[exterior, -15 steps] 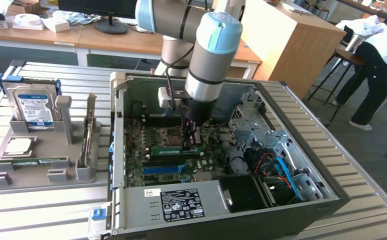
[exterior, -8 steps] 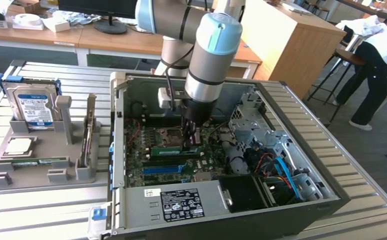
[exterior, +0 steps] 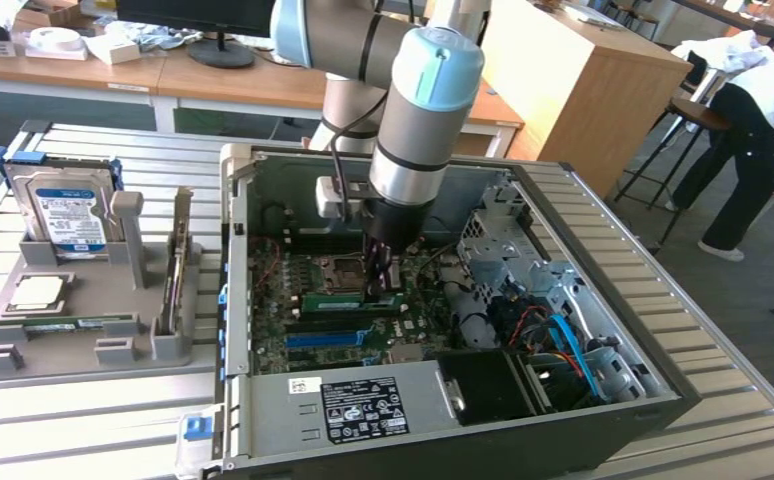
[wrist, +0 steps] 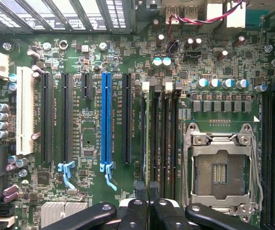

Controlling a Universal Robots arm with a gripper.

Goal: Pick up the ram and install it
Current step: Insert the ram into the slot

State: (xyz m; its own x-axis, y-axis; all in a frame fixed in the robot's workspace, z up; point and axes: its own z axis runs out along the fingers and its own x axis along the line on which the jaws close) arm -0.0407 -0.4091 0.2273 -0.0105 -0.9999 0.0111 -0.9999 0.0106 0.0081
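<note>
Reaching down into the open computer case (exterior: pixel 234 260), the arm had its pincer (exterior: pixel 384 292) just beyond the blue slot strip (exterior: pixel 323 339), on the side toward the processor socket (exterior: pixel 340 268). The pincer was closed, its two black fingertips (wrist: pixel 140 188) pressed together. The ram (exterior: pixel 340 301) stood on edge on the motherboard (wrist: pixel 87 143), parallel to the blue slot strip and near it, between that strip and the socket. The pincer's tips met the ram's upper edge toward one end; whether they pinched the stick or only bore on it could not be told. Seen from the wrist, the closed tips hung over the black memory slots (wrist: pixel 164 134) that ran alongside the blue slot strip, with one black slot between. Well away from the blue slot strip, outside the case on the exterior view's left, a grey holder (exterior: pixel 40 355) stood on the slatted worktop (exterior: pixel 94 420) with a hard drive (exterior: pixel 70 215) upright in it. Far from the strip, on the exterior view's right, a person (exterior: pixel 761 120) in a white top bent forward.
</note>
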